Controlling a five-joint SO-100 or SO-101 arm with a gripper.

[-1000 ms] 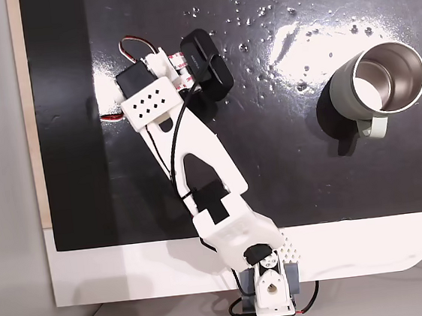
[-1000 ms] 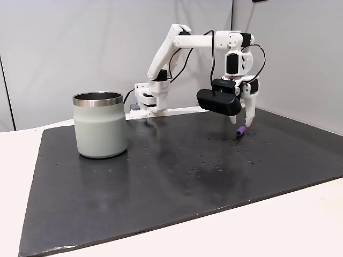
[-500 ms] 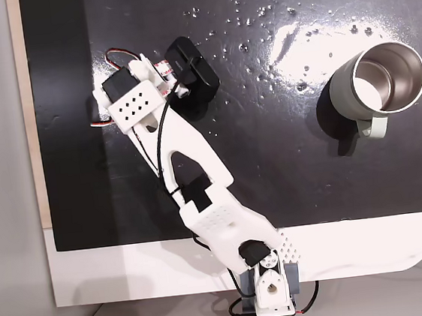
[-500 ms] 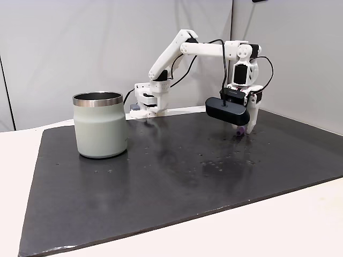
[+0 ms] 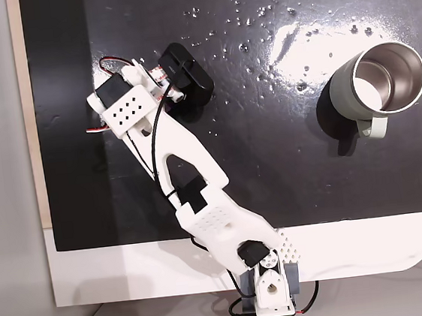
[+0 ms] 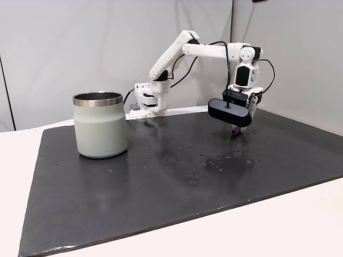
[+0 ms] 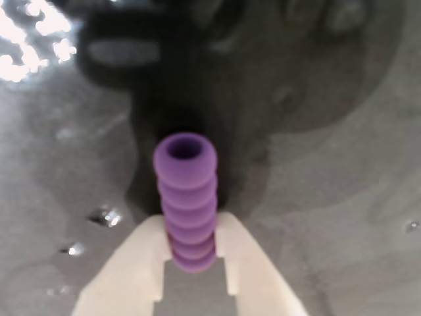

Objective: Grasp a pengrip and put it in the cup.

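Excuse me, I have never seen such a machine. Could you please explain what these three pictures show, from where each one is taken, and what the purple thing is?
This is a small white robot arm bolted to the table edge. One fixed camera looks straight down; another stands at the side of the table; the third rides on the wrist, just behind the end effector, the two-finger part that grasps.

On the black, wet-looking mat stands a pale grey-green mug with a shiny steel inside, far from the arm.

The purple thing is a small ribbed, soft-looking purple tube. In the wrist view the white fingers touch it on both sides near its lower end, so it seems gripped. From the side it sits low at the mat; whether it is lifted, I cannot tell.
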